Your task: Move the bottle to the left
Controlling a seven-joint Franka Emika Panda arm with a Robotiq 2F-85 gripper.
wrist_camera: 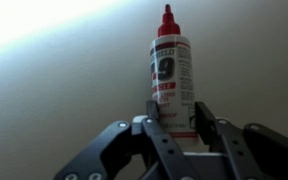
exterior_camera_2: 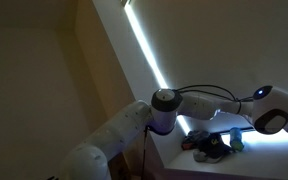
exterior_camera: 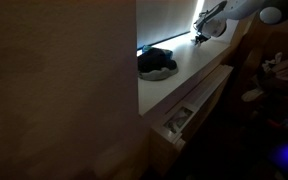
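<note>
Exterior, ledge: gripper [exterior_camera: 201, 37] sits upper right on the pale ledge [exterior_camera: 189, 85], well apart from the dark heap [exterior_camera: 156, 63]; the bottle is too small to pick out here.
Exterior, arm: arm [exterior_camera_2: 199, 95] stretches across to the lower right, above the dark heap [exterior_camera_2: 210, 148].
Wrist, bottle: bottle [wrist_camera: 171, 70] stands upright at centre frame, red cap on top.
Wrist, grip: fingers [wrist_camera: 156, 118] are about half open, pressed against both lower sides of the bottle and holding it.

One bottle [wrist_camera: 171, 85], one heap [exterior_camera: 156, 64] (dark)
</note>
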